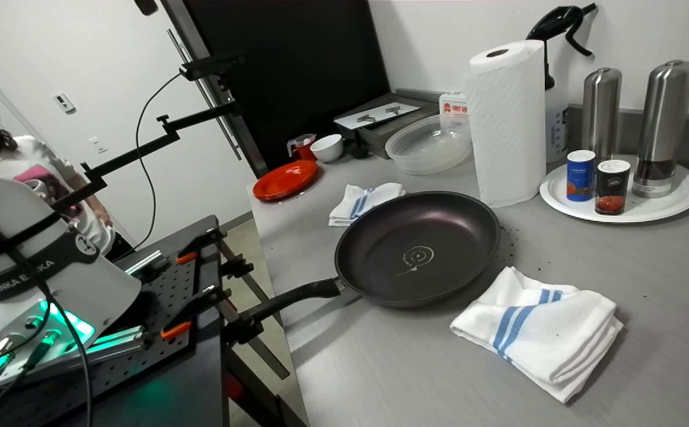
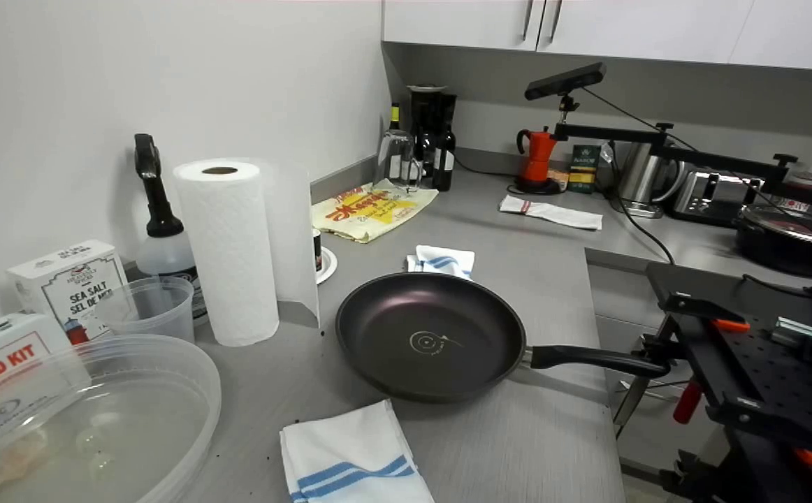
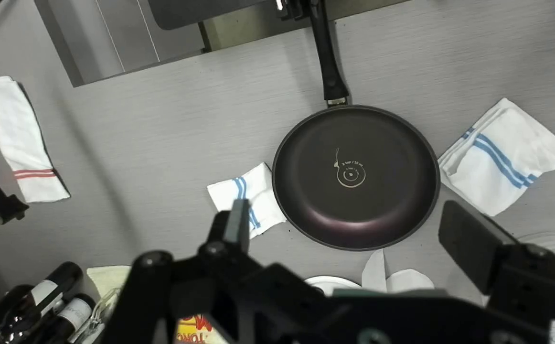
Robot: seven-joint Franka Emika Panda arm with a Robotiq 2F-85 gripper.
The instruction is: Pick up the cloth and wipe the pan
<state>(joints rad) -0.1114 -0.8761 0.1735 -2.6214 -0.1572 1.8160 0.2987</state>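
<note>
The black frying pan [image 1: 418,255] rests on the grey counter in both exterior views; the wrist view has the pan [image 3: 354,177] near its middle. Two folded white cloths with blue stripes flank it. In the wrist view one cloth [image 3: 265,193] lies at the pan's left edge, partly behind a finger, and another cloth [image 3: 502,155] lies to the right. I cannot tell which is the task's cloth. Exterior views also show these as a cloth [image 1: 540,338] and a cloth [image 2: 353,454]. My gripper [image 3: 344,212] is wide open above the counter, holding nothing; both exterior views leave it out.
The pan's handle [image 2: 598,360] juts past the counter edge toward the robot's stand. Behind the pan stand a paper towel roll [image 1: 507,124], a clear plastic tub [image 2: 147,419] and a white plate [image 1: 685,193] with shakers. A red-striped towel [image 3: 17,138] lies farther off.
</note>
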